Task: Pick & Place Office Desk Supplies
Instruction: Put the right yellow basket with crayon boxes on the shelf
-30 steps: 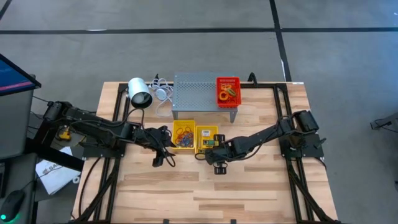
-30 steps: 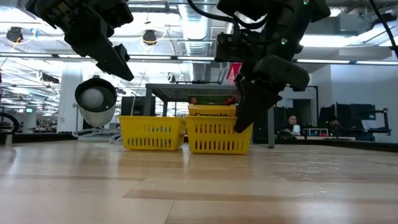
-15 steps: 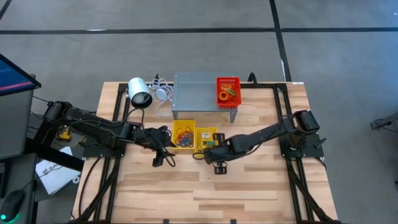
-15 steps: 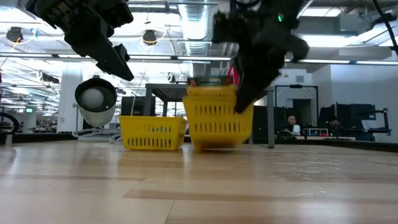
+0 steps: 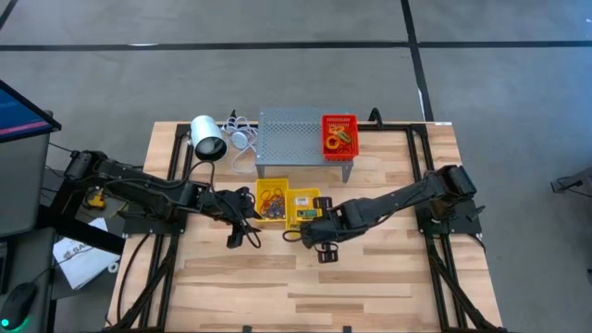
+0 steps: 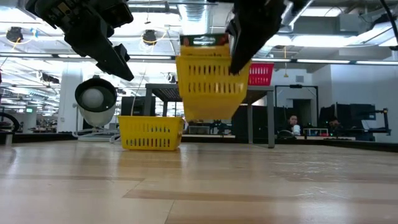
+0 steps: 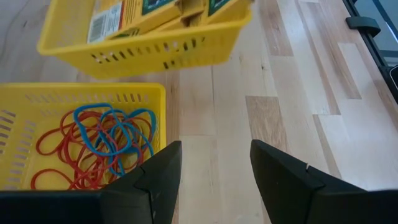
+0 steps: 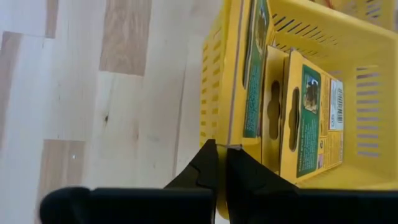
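Note:
A yellow basket (image 6: 208, 84) holding yellow-and-green crayon boxes (image 8: 298, 118) hangs in the air, with my right gripper (image 8: 222, 158) shut on its rim. A second yellow basket (image 5: 272, 199) stands on the table to its left, with red and blue rubber bands (image 7: 93, 146) lying in it. My left gripper (image 7: 214, 180) hovers open above the table, just near of that second basket, with nothing between its fingers. My right gripper pinches the rim of the basket's near wall (image 8: 227, 146), one finger inside the basket and one outside. The fingers come steeply from above, slanting from the table's right. The basket is lifted clear of the table and hangs slightly tilted below the fingers.
A grey perforated stand (image 5: 289, 141) stands at the back, with a red basket (image 5: 339, 135) of orange rings on its right end. A white lamp (image 5: 208, 137) lies to its left. Bare wooden tabletop (image 5: 305, 287) stretches toward the near edge.
My right gripper has gone up with the crayon basket. The basket stood on the table beside the rubber-band basket; now it hangs clear above the table and a little farther toward the left.

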